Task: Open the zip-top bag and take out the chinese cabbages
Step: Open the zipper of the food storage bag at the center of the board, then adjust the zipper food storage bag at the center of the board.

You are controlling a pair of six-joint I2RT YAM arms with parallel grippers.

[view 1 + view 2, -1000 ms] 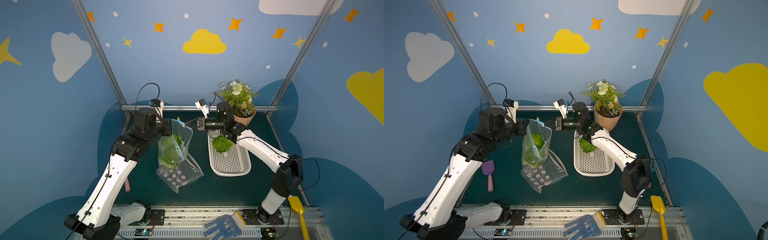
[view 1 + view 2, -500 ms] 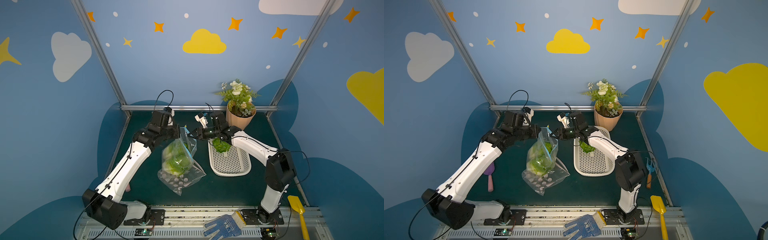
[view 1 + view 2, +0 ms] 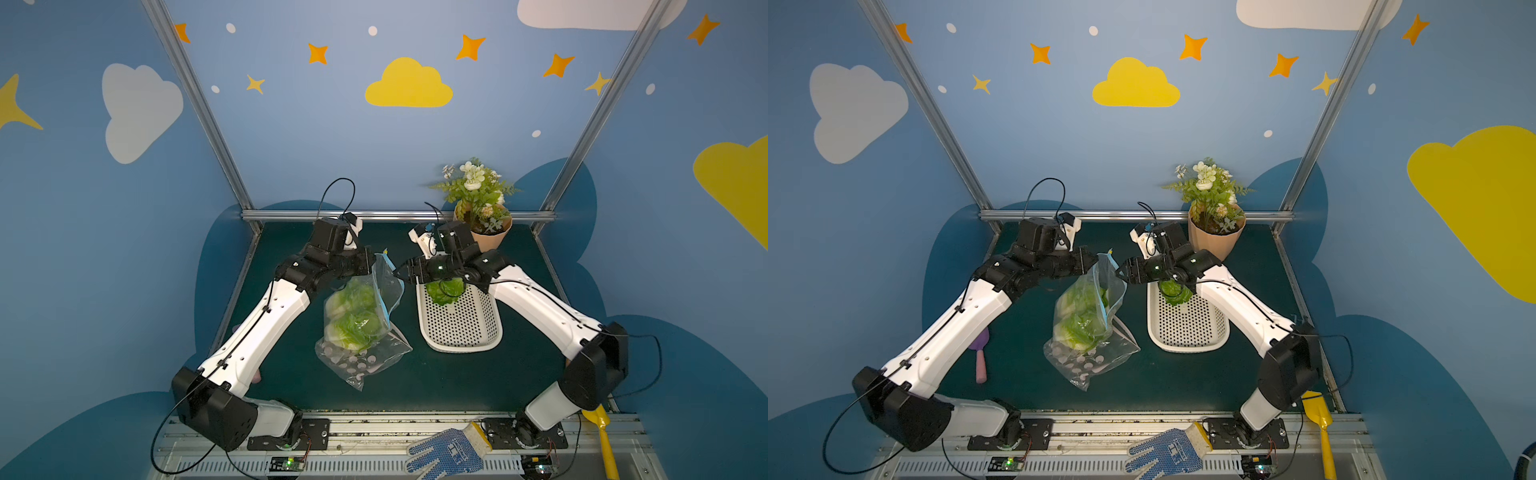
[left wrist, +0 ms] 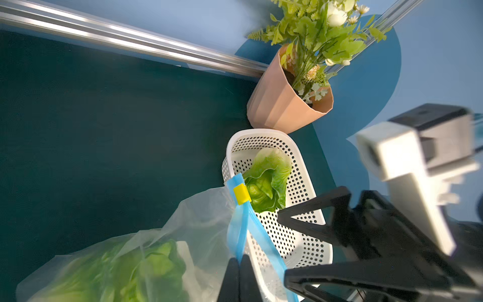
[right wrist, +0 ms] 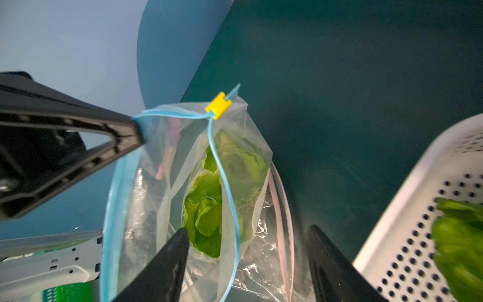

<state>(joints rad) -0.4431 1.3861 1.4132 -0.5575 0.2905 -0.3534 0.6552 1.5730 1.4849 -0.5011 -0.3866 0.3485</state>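
A clear zip-top bag (image 3: 376, 353) with a blue zip strip and a yellow slider (image 5: 218, 105) hangs upright, its bottom resting on the green table. My left gripper (image 4: 239, 258) is shut on the bag's blue rim and holds it up. Two chinese cabbages (image 3: 353, 311) sit inside the bag, also seen through its open mouth in the right wrist view (image 5: 206, 214). A third cabbage (image 3: 444, 291) lies in the white perforated basket (image 3: 461, 345). My right gripper (image 5: 247, 230) is open at the bag's mouth, with the near blue rim running between its fingers.
A potted white-flowered plant (image 3: 478, 212) stands at the back right, touching the basket's far end. A purple spatula (image 3: 980, 353) lies under the left arm. A blue glove (image 3: 446, 451) and a yellow shovel (image 3: 1320, 424) lie at the front edge.
My right gripper has gone from shut to open beside the bag's mouth. Both arms have come lower and the bag has shifted right toward the basket.
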